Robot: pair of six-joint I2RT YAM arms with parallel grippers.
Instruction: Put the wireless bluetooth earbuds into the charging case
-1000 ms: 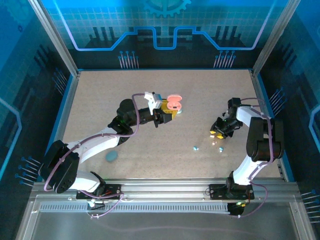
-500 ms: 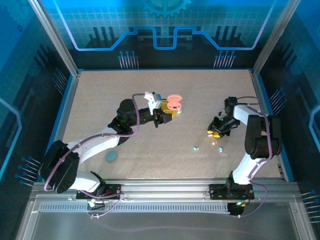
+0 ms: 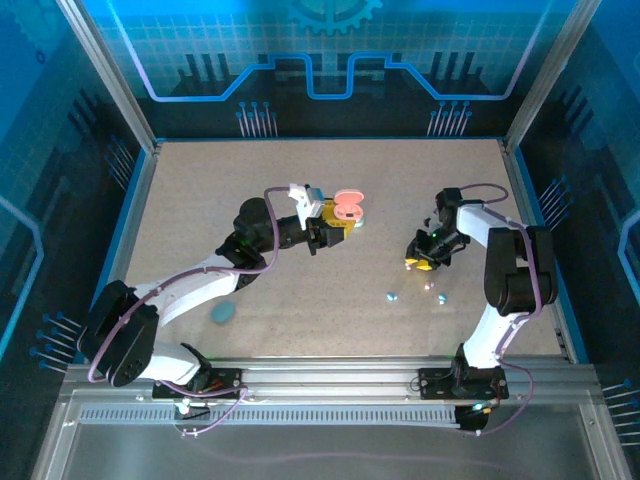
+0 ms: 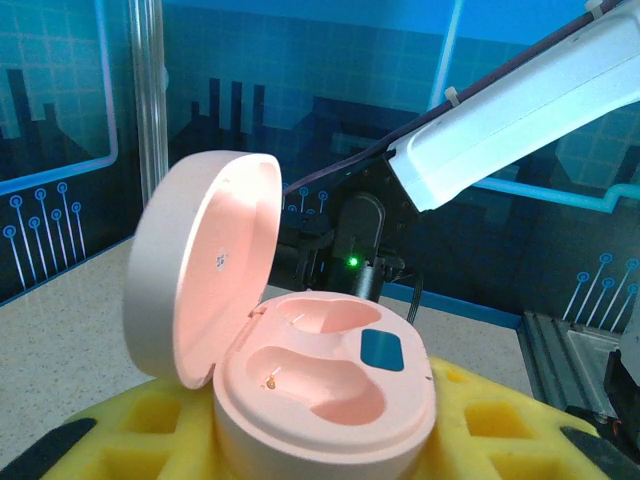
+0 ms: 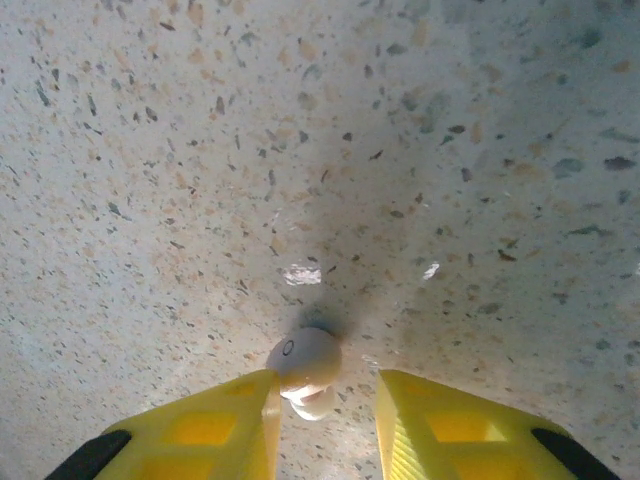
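Left hand [image 3: 336, 220] grips open pink case [image 4: 320, 390]; right hand [image 5: 325, 385] straddles earbud [image 5: 303, 358]

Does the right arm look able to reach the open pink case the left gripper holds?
Probably yes: the pink case sits lid-up in the left gripper, and just table lies between it and the right gripper.

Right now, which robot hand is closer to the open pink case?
Left. The left gripper holds the pink case. The right gripper is well off to the case's right, apart from it, with a whitish earbud by one finger.
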